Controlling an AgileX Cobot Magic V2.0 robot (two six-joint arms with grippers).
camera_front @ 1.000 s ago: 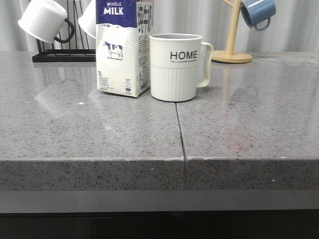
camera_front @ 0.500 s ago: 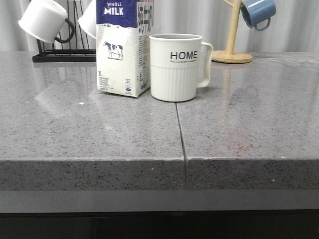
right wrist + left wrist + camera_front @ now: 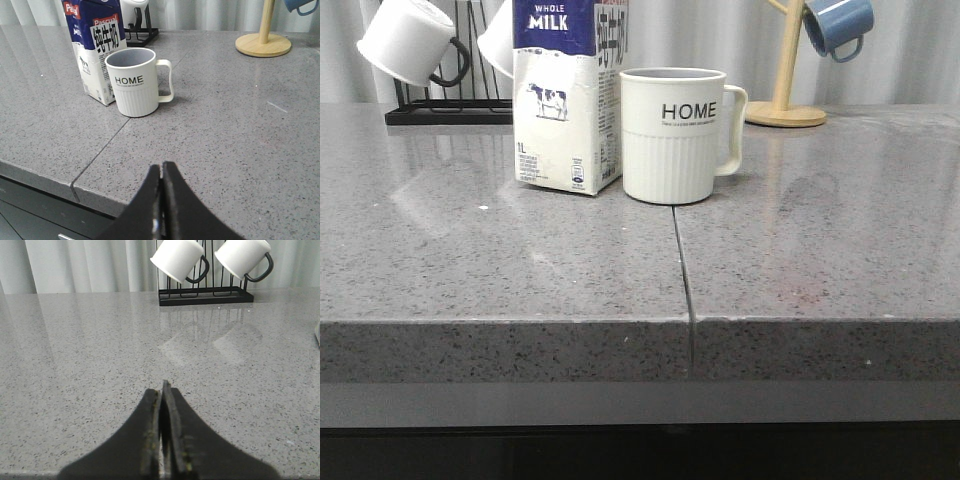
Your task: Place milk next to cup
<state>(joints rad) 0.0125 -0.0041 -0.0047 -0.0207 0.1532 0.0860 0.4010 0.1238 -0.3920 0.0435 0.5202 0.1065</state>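
Observation:
The milk (image 3: 565, 100), a tall white carton with a dark blue top and a cow picture, stands upright on the grey counter (image 3: 520, 270). The cream ribbed cup (image 3: 673, 135) lettered "HOME" stands just right of it, almost touching, handle to the right. Both also show in the right wrist view, the milk (image 3: 95, 47) beside the cup (image 3: 135, 82). My right gripper (image 3: 161, 166) is shut and empty, raised well above the counter, well short of the cup. My left gripper (image 3: 161, 387) is shut and empty over bare counter. Neither gripper shows in the front view.
A black wire rack (image 3: 445, 110) with two smooth white mugs (image 3: 408, 40) stands at the back left; it also shows in the left wrist view (image 3: 205, 295). A wooden mug tree (image 3: 783, 85) with a blue mug (image 3: 837, 25) stands at the back right. A seam (image 3: 682, 270) runs across the counter.

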